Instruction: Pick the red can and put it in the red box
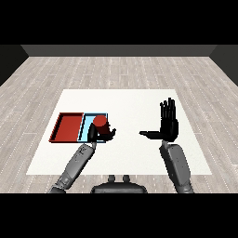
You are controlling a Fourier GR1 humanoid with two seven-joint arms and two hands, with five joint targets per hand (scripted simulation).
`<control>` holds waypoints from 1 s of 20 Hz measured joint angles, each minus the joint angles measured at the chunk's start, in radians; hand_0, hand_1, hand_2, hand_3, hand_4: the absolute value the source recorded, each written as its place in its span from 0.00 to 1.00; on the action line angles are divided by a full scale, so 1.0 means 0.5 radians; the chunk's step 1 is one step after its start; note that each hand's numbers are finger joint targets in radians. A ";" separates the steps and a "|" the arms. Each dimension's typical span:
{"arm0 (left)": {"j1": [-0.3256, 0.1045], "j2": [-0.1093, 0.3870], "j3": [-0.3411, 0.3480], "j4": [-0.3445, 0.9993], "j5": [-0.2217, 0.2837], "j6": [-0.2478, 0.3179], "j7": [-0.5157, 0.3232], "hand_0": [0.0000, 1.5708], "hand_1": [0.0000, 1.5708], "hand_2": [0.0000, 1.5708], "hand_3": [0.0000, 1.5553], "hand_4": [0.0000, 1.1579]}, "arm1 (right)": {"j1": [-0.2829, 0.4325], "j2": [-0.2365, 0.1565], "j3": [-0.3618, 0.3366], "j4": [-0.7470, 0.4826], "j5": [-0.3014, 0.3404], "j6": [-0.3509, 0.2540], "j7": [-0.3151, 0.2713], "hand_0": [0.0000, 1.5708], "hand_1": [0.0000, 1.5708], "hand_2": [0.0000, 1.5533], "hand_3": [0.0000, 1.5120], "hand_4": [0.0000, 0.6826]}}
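The red can (100, 122) is upright in my left hand (103, 135), whose fingers curl round its lower part. Hand and can are over the light blue tray (88, 122), near its right side. The red tray (68, 127) lies just left of the blue one and holds nothing. My right hand (168, 126) is raised over the table's right half, fingers straight and pointing away, thumb stretched to the left, holding nothing.
The two trays sit side by side on the left part of the white table (130, 104). A wooden floor (119, 69) surrounds the table.
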 measured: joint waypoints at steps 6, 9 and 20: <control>0.019 0.243 0.185 -0.095 -0.035 -0.070 0.116 1.00 1.00 0.99 0.91 0.97 | 0.230 -0.062 -0.089 0.132 0.013 0.107 -0.101 0.00 0.00 0.00 0.00 0.00; -0.042 0.337 0.275 -0.050 -0.084 -0.091 0.172 1.00 1.00 0.99 0.92 0.98 | 0.298 -0.054 -0.106 0.257 0.022 0.164 -0.179 0.00 0.00 0.00 0.00 0.00; -0.373 0.599 0.596 0.739 -0.224 -0.213 0.235 1.00 1.00 0.99 0.94 0.95 | 0.415 -0.016 -0.136 0.482 0.051 0.257 -0.298 0.00 0.00 0.00 0.00 0.00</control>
